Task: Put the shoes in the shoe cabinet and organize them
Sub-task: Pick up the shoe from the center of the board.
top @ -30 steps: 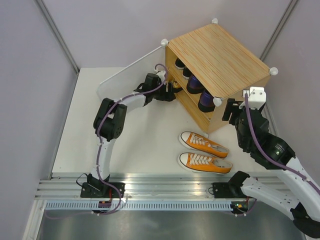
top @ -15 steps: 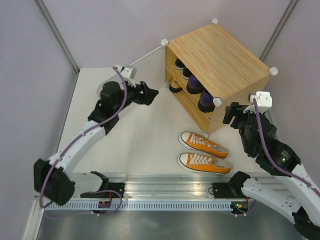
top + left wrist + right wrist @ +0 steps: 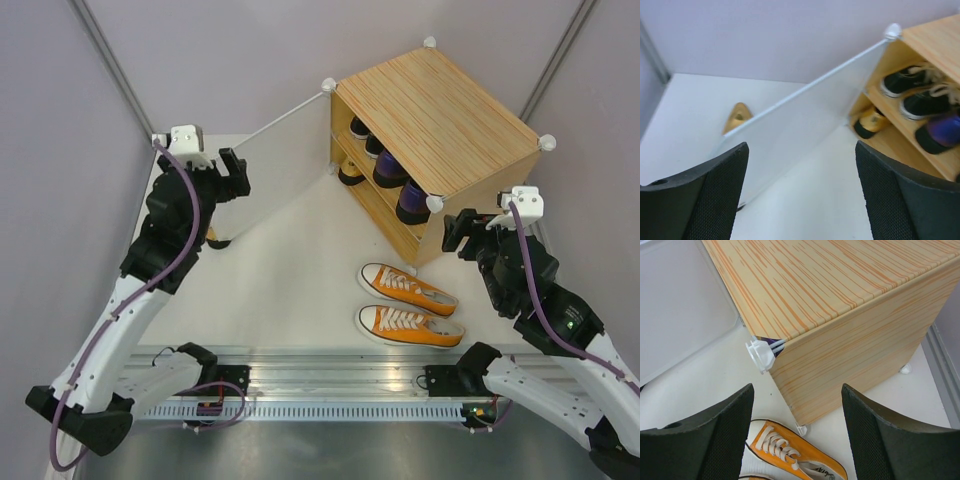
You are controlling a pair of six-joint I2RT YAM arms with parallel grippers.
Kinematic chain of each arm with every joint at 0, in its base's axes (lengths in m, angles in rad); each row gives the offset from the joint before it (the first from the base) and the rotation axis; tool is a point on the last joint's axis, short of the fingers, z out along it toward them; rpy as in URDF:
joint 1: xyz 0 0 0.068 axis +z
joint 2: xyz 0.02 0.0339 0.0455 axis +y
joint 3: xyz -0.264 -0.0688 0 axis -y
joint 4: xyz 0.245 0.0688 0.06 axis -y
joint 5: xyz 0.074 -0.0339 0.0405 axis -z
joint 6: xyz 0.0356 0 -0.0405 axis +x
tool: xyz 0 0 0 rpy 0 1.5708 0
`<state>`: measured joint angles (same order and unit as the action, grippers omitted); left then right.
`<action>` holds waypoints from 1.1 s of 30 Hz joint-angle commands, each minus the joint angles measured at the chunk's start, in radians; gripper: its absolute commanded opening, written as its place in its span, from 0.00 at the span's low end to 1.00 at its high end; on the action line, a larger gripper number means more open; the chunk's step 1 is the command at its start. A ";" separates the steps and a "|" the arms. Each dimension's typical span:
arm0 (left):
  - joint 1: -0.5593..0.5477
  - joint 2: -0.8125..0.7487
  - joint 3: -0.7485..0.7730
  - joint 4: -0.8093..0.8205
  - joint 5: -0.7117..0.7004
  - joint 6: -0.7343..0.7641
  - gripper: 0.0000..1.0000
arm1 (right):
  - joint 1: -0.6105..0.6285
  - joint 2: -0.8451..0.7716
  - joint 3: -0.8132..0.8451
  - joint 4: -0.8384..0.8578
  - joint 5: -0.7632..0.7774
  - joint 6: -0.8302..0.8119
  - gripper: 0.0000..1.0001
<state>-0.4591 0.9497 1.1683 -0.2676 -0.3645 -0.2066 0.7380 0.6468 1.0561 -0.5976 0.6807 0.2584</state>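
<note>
A white tabletop (image 3: pixel 290 280) is lying under soft, even light and is showing only faint shadows. Pale lavender-grey walls are closing it in: the back wall (image 3: pixel 230 60), the left wall (image 3: pixel 50 200) and the right wall (image 3: pixel 605 110). Grey metal struts are running up the two rear corners, one at the left (image 3: pixel 114 70) and one at the right (image 3: pixel 551 60). A ribbed aluminium rail (image 3: pixel 330 372) is spanning the near edge. A slotted white strip (image 3: pixel 340 410) is lying just in front of it, and a dull grey surface (image 3: pixel 330 450) is stretching below.
</note>
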 commanded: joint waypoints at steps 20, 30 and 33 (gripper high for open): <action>0.505 0.172 -0.050 -0.308 -0.004 -0.439 0.92 | 0.006 -0.001 -0.016 0.030 -0.078 0.021 0.75; 0.706 0.175 -0.248 -0.077 0.359 -0.510 0.91 | 0.006 -0.026 -0.044 0.025 -0.044 0.019 0.75; 0.706 0.224 -0.249 -0.061 0.444 -0.516 0.91 | 0.006 -0.026 -0.045 0.025 -0.040 0.021 0.75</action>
<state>0.2443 1.1473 0.9131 -0.4511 -0.0799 -0.6811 0.7380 0.6235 1.0153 -0.5941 0.6250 0.2680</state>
